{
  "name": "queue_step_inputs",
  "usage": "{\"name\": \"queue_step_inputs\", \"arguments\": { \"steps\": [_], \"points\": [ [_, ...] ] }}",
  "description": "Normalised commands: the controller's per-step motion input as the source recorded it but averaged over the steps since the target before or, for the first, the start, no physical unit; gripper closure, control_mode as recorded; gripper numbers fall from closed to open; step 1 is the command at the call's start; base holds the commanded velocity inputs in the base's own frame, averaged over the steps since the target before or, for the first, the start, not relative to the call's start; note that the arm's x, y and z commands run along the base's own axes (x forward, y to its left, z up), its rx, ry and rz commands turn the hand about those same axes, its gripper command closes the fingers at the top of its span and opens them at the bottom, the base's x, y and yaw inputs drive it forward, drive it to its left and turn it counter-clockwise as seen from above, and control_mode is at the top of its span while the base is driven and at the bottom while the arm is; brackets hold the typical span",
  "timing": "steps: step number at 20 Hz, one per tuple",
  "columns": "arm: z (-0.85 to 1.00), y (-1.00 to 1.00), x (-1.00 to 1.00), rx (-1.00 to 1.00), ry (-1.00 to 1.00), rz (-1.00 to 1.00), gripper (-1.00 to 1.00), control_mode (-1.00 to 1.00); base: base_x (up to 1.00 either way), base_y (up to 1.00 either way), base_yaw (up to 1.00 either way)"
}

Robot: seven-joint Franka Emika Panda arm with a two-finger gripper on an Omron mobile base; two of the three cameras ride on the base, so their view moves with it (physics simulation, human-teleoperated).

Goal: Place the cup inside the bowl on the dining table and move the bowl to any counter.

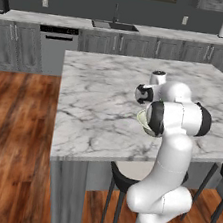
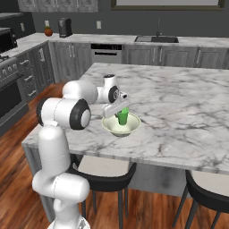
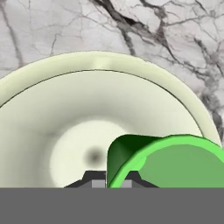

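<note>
Little of the bowl (image 1: 143, 119) is showing past our arm from the left. From the right, our gripper (image 2: 121, 110) is holding the cup (image 2: 123, 117) clamped over it on the bench (image 2: 179, 107). Handcam: cup (image 3: 175, 164) is sitting off-centre, risking tipping

no text, label, brand, number or sign can be read in any of the pictures.
</note>
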Motion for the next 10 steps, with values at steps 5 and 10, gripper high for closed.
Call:
{"name": "queue_step_inputs", "arguments": {
  "steps": [5, 10],
  "points": [
    [-0.24, 0.0, 0.0, 0.0, 0.0, 0.07, 1.0, -1.0, 0.0, 0.0, 0.0],
    [-0.19, 0.0, 0.0, 0.0, 0.0, 0.04, 1.0, -1.0, 0.0, 0.0, 0.0]
  ]
}}
